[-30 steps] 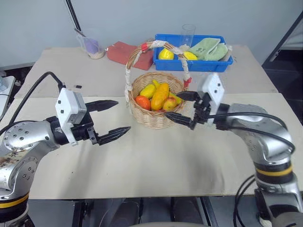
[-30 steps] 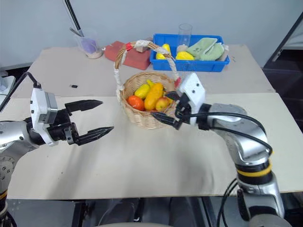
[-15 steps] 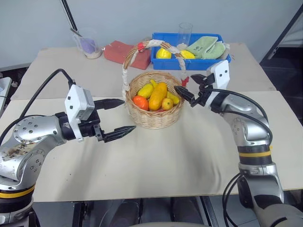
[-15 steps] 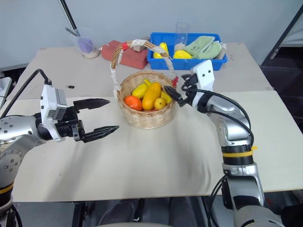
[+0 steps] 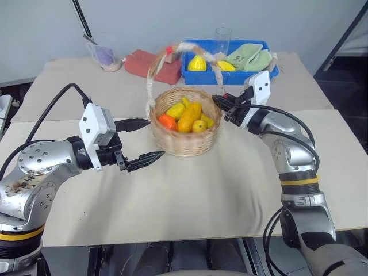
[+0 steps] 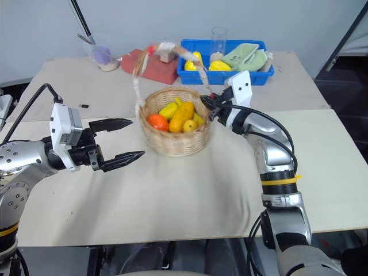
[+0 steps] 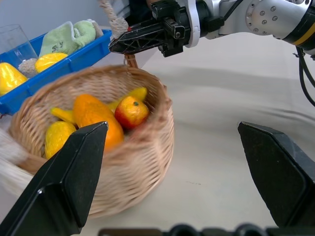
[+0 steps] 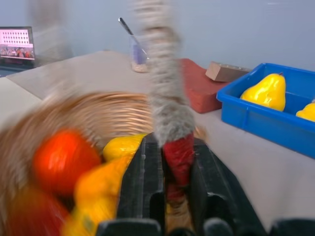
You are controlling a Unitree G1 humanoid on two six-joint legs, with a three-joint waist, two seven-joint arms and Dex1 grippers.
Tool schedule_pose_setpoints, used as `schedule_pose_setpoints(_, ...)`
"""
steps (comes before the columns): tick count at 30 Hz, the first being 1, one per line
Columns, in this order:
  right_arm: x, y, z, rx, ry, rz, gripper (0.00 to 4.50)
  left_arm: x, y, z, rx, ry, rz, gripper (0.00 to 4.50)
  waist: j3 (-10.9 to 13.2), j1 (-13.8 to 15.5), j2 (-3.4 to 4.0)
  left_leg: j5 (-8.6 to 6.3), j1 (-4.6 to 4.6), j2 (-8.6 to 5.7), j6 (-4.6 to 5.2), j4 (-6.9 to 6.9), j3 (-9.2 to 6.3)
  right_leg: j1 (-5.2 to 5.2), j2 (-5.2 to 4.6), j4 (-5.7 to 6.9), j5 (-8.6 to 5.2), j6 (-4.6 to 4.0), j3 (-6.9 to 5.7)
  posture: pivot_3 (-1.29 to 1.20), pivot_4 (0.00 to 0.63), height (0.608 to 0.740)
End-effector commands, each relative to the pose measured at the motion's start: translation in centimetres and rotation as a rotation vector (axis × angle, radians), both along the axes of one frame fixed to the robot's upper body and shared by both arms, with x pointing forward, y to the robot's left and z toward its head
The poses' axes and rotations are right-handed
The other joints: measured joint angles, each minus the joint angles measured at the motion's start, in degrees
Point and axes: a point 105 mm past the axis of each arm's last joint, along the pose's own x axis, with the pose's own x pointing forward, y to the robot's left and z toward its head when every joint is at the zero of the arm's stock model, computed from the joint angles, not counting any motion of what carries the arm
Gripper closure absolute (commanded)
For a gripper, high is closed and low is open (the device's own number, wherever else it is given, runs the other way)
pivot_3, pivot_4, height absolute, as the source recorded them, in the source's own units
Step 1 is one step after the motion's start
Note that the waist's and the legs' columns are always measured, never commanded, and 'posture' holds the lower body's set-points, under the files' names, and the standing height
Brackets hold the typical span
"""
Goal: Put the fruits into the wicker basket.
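The wicker basket point(image 5: 185, 145) stands mid-table, its wrapped handle point(image 8: 167, 113) blurred. Inside lie the fruits: the elongated orange-yellow mango point(image 5: 190, 117) and the smaller red mango point(image 7: 130, 111), among other toy fruit. My right gripper point(image 5: 218, 102) reaches in level from the right and is shut on the red-tied foot of the handle point(image 8: 178, 155) at the basket's right rim. My left gripper point(image 5: 156, 138) hangs open just left of the basket wall, nothing between its fingers.
A blue bin point(image 5: 256, 75) at the back right holds yellow fruits, green cloth and a glass. A red block point(image 5: 154, 64) and a plastic cup point(image 5: 106, 56) with a utensil sit behind the basket. Bare table lies in front of the basket.
My right gripper moved forward to the handle's right foot and shut on it. The basket shifted slightly and its handle is swinging. The left gripper moved a little to the right, open.
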Motion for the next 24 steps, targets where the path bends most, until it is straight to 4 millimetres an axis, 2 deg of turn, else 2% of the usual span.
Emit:
schedule_pose_setpoints(1,-0.7,-0.5,2.2,-0.018,-0.132,-0.004,4.39,-0.3,-0.3,0.6,0.001,-0.046,-0.015,0.00,0.00,-0.09,0.00,0.00,0.00,0.00,0.00,0.00,0.00,0.00,0.00,0.01,0.00,0.00,0.00,0.00,0.150,0.740)
schedule_pose_setpoints(6,-0.2,-4.8,2.7,-0.061,-0.199,-0.154,4.39,-0.2,-0.7,1.1,-0.045,-0.050,-0.013,0.00,0.00,0.19,0.00,0.00,-0.03,-0.04,0.00,0.01,0.00,0.00,-0.05,-0.01,0.00,0.00,-0.01,0.00,0.150,0.740)
schedule_pose_setpoints(8,0.2,-8.3,2.8,-0.088,-0.206,-0.267,4.39,-0.2,-1.0,1.6,-0.082,-0.050,-0.024,0.00,0.00,0.39,0.00,0.00,-0.06,-0.05,0.00,0.05,0.00,0.00,-0.05,-0.02,0.00,0.00,-0.01,0.00,0.150,0.740)
schedule_pose_setpoints(10,0.2,-11.0,2.6,-0.107,-0.200,-0.345,4.39,-0.2,-1.4,1.9,-0.110,-0.050,-0.036,0.00,0.00,1.00,-0.01,0.00,-0.08,-0.07,0.00,0.06,0.00,0.00,-0.05,-0.03,0.00,0.00,-0.01,0.00,0.150,0.740)
schedule_pose_setpoints(12,0.3,-12.8,2.2,-0.121,-0.181,-0.393,4.39,-0.1,-1.6,2.3,-0.133,-0.052,-0.037,0.00,0.00,1.21,-0.01,0.00,-0.08,-0.07,0.00,0.07,0.01,0.01,-0.05,-0.02,0.00,0.00,-0.01,0.00,0.150,0.740)
schedule_pose_setpoints(15,0.3,-14.0,1.5,-0.090,-0.130,-0.426,4.39,0.0,-1.7,2.6,-0.140,-0.053,-0.044,0.00,0.00,0.95,-0.01,0.00,-0.08,-0.05,0.01,0.07,0.02,0.02,-0.03,-0.02,0.00,0.00,0.01,0.00,0.150,0.740)
schedule_pose_setpoints(17,0.3,-14.3,0.7,-0.047,-0.074,-0.420,4.39,0.1,-1.8,2.7,-0.137,-0.058,-0.047,0.00,0.00,0.68,0.00,0.00,-0.08,-0.01,0.01,0.07,0.04,0.01,0.01,-0.01,0.00,0.00,0.04,0.00,0.150,0.740)
schedule_pose_setpoints(20,0.2,-14.6,0.7,-0.027,-0.080,-0.445,4.39,0.4,-1.7,2.8,-0.132,-0.062,-0.038,0.00,-0.01,0.55,0.01,0.00,-0.05,0.01,0.01,0.07,0.05,0.03,0.01,0.01,0.00,0.00,0.04,0.00,0.150,0.740)
schedule_pose_setpoints(22,0.0,-14.7,1.0,0.003,-0.087,-0.448,3.31,0.4,-1.5,2.7,-0.129,-0.062,-0.031,0.00,-0.01,0.56,0.01,0.01,-0.05,0.00,0.01,0.07,0.05,0.04,0.01,0.00,0.00,0.00,0.04,0.00,0.150,0.740)
schedule_pose_setpoints(24,-0.5,-14.7,1.5,-0.001,-0.096,-0.430,2.65,0.5,-1.2,2.4,-0.117,-0.061,-0.015,0.00,-0.01,0.78,0.01,0.01,-0.06,-0.02,0.01,0.07,0.05,0.04,-0.01,-0.01,0.00,0.00,0.04,0.00,0.150,0.740)
